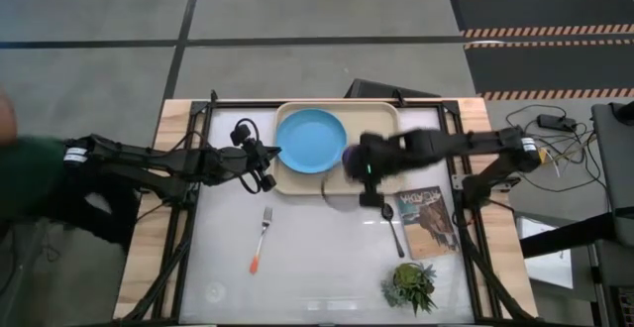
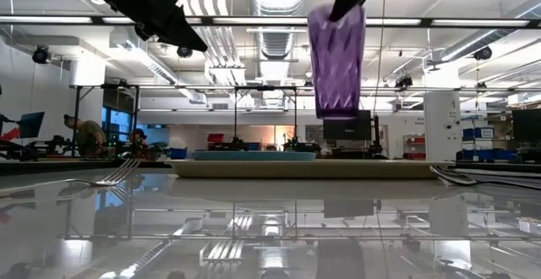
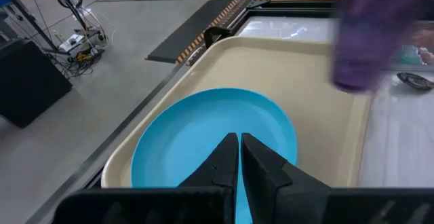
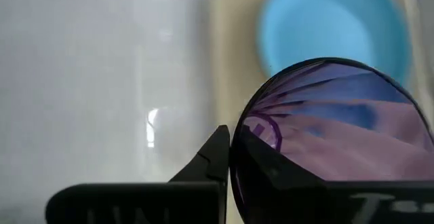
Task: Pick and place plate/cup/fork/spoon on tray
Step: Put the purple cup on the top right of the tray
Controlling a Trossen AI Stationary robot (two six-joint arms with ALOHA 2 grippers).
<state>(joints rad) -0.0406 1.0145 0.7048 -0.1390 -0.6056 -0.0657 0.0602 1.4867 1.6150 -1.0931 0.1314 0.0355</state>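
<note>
The light-blue plate [image 1: 311, 141] lies flat in the left half of the cream tray [image 1: 381, 119]; it also shows in the left wrist view [image 3: 203, 132]. My right gripper [image 1: 359, 162] is shut on the purple ribbed cup [image 2: 336, 59], held high above the tray's near right part. My left gripper [image 3: 239, 149] is shut and empty, high above the plate's near-left rim, by the tray's left edge [image 1: 267, 166]. The orange-handled fork [image 1: 261, 240] and the dark spoon [image 1: 393, 230] lie flat on the table near of the tray. My right gripper holds the cup by its rim [image 4: 236, 139], with one finger [image 4: 215, 157] outside the wall and the other inside the cup. The fingers come from above. The cup hangs upright below them [image 2: 336, 101], lifted clear of tray and table.
A picture-covered book [image 1: 426, 220] lies right of the spoon, and a small green potted plant [image 1: 411, 285] stands near the front right. The tray's right half is bare. Glossy white table between fork and spoon is free.
</note>
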